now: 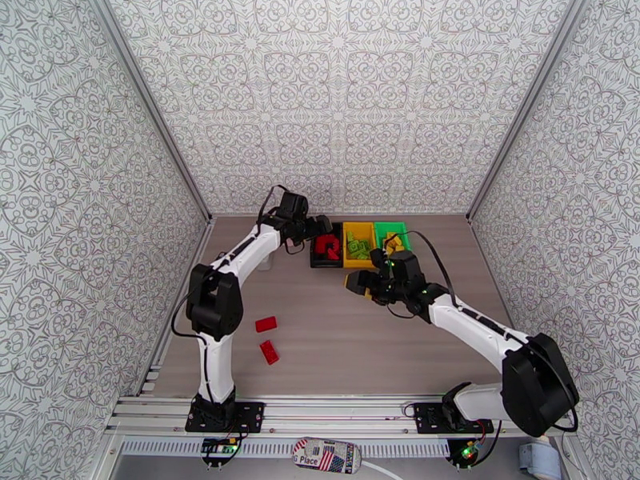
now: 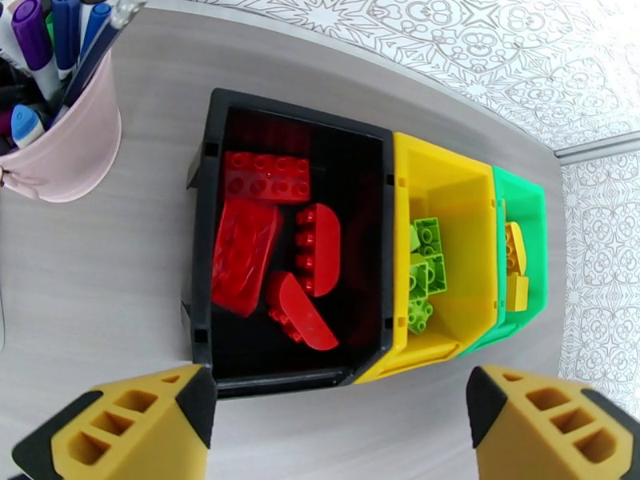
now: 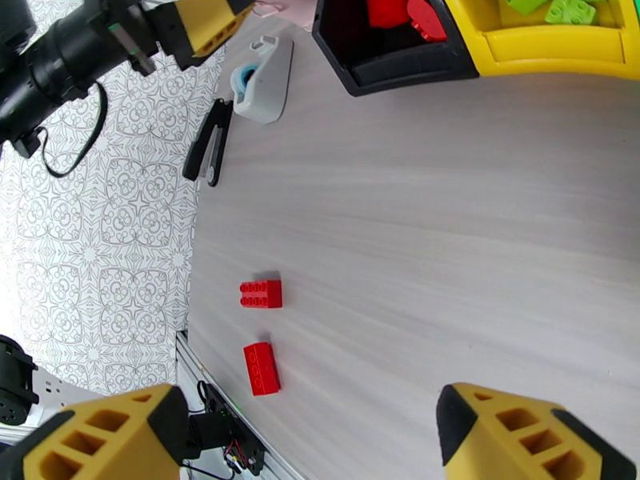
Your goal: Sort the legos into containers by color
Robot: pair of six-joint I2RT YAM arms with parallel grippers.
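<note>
Black container: the black open-top rectangular plastic bin (image 2: 210, 234) is sitting at one end of the row, holding four red studded plastic bricks (image 2: 256, 254), two of them round-topped.
Yellow container: the yellow plastic bin (image 2: 460, 202) is touching the black one's side, holding light green studded bricks (image 2: 422, 270) bunched along the wall next to the black bin.
Green container: the green plastic bin (image 2: 528, 210) is closing the row against the yellow one, holding yellow studded bricks (image 2: 516, 266).
Loose bricks: two red bricks (image 1: 266, 323) (image 1: 270, 352) are lying on the grey wood-grain table (image 1: 344, 346), well apart from the bins, near each other but not touching.
Left gripper (image 2: 340, 406): hovering over the black bin, fingers spread wide, gripping nothing.
Right gripper (image 3: 312, 422): hanging over bare table just in front of the yellow bin, jaws standing wide apart and empty.
Left wrist view: looking straight into all three bins and bringing in a pink cup (image 2: 72, 154) of pens (image 2: 36, 42) just beside the black bin.
Right wrist view: giving the studs on the loose bricks, plus a white-and-blue dispenser-like item (image 3: 260, 82) and a slim black tool (image 3: 206, 146) lying near the patterned wall.
</note>
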